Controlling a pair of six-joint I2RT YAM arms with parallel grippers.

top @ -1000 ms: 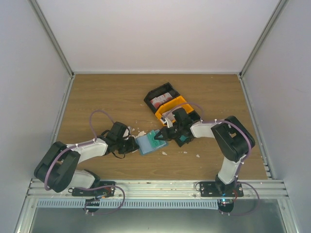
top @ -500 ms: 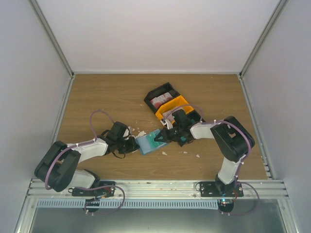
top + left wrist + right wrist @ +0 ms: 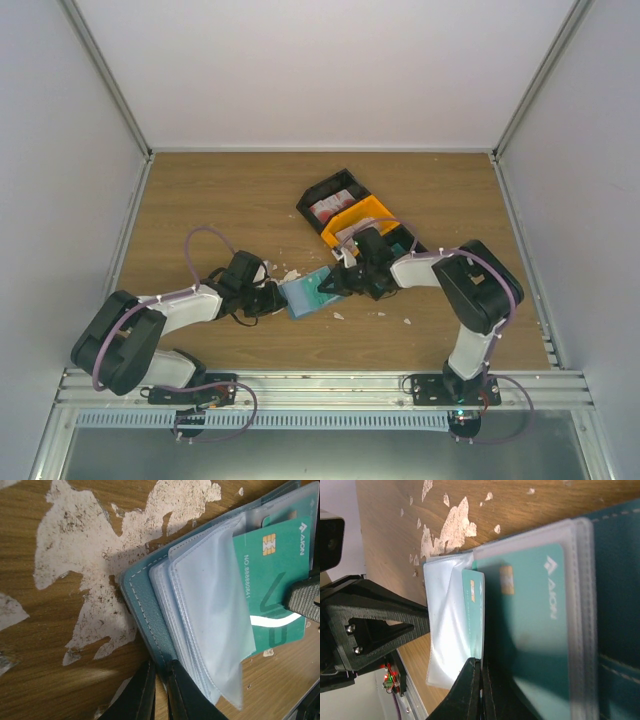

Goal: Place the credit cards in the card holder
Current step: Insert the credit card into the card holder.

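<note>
The blue card holder (image 3: 298,299) lies open on the table, its clear sleeves fanned out (image 3: 210,610). My left gripper (image 3: 160,682) is shut on the edge of its blue cover (image 3: 145,615). A teal credit card (image 3: 277,575) sits partly inside one sleeve, and my right gripper (image 3: 481,680) is shut on that card's rear edge (image 3: 476,615). Another teal card (image 3: 530,620) lies flat in a sleeve beside it. In the top view the right gripper (image 3: 334,287) meets the holder from the right and the left gripper (image 3: 275,298) from the left.
A black-and-orange tray (image 3: 362,212) stands just behind the right arm, with red-blotched white cards (image 3: 330,208) in its far compartment. Small white scraps (image 3: 408,322) dot the wood around the holder. Side walls bound the table.
My right gripper has moved left with the teal card, pushing it further into the holder's sleeves. The left gripper and the holder have stayed put.
</note>
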